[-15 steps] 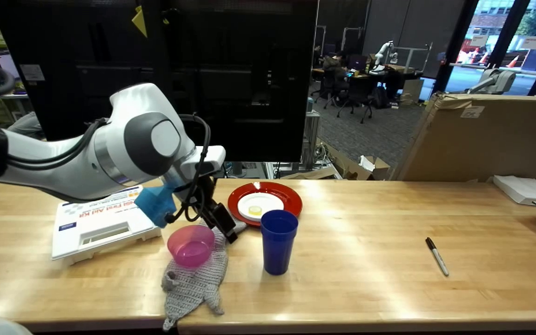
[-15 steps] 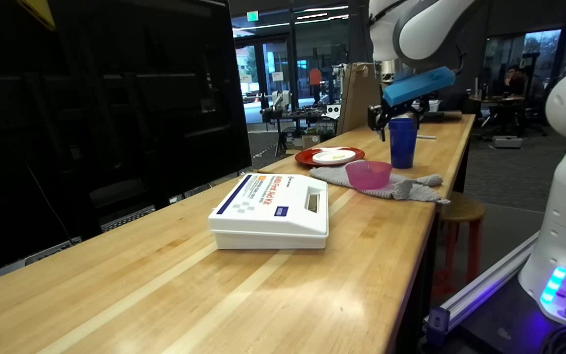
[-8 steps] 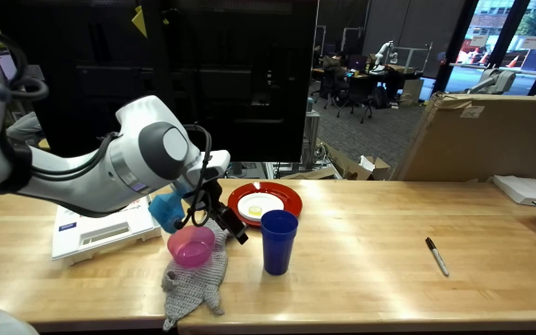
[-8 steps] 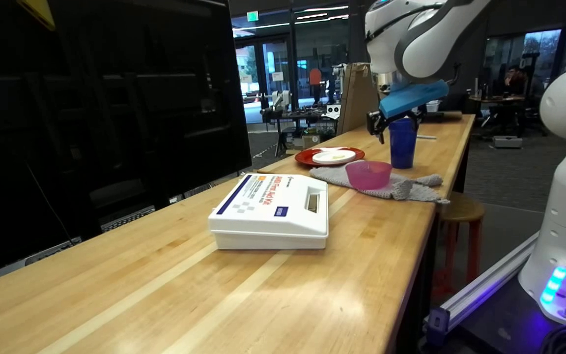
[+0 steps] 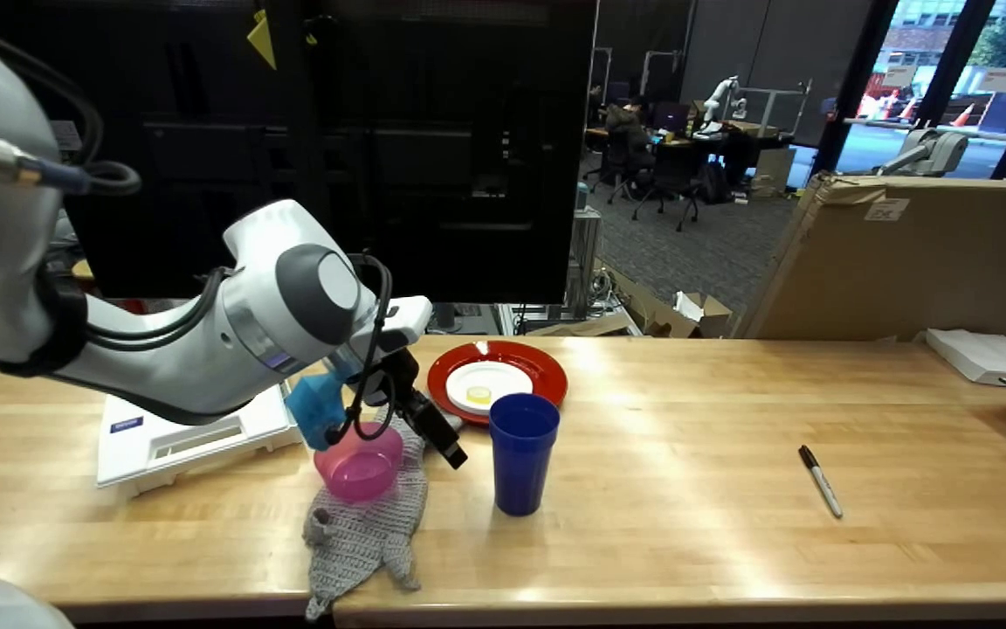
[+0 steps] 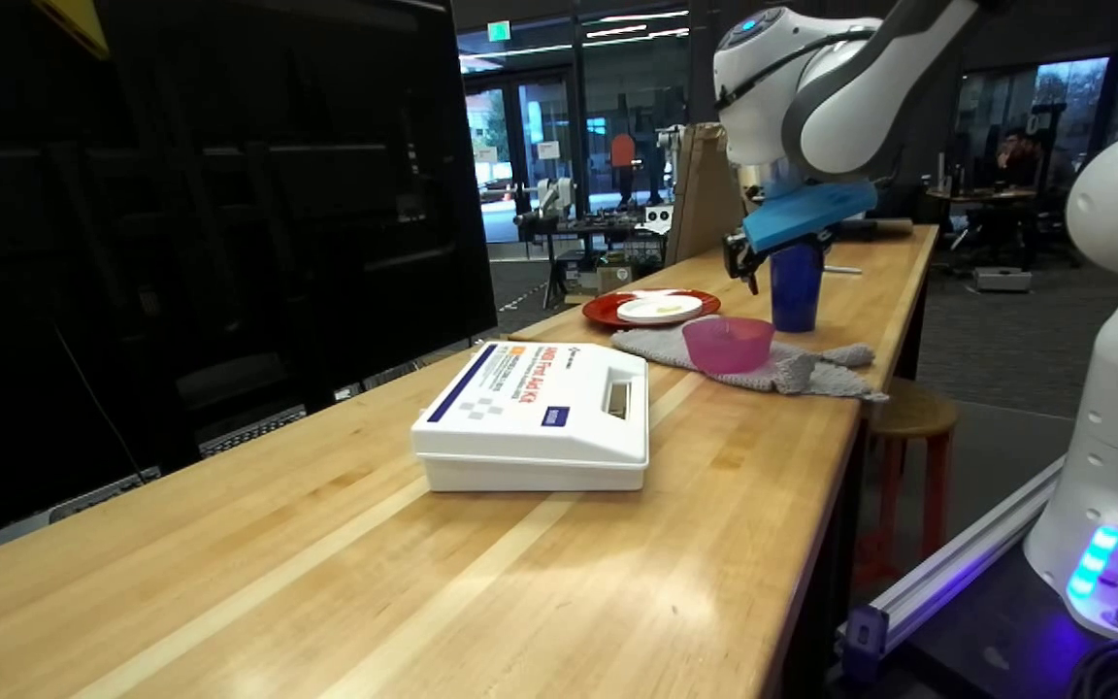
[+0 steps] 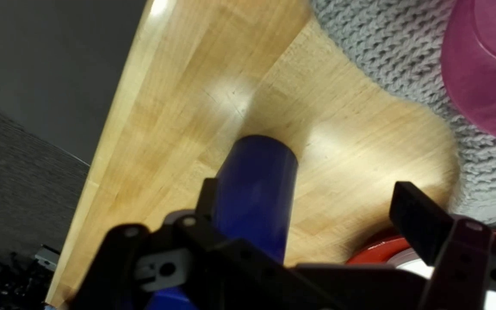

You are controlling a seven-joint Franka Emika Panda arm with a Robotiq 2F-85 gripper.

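The blue plastic tumbler [image 5: 522, 467] is found upright on the tabletop [image 5: 686, 472], just ahead of the end effector [image 7: 306, 189], its long axis vertical against the slanted fingers [image 7: 422, 221]. These are spread wide, with nothing held. In the wrist view the tumbler is overlapped by one finger, not centred. The red plate [image 5: 548, 376] is placed toward the opposite finger; the pink bowl [image 5: 368, 480], on grey knitted cloth [image 5: 354, 542], is sited behind the fingertips.

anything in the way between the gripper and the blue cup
Nothing visible stands between the open gripper and the cup; in the wrist view one finger merely hides part of it. The bowl and cloth lie off to the side.
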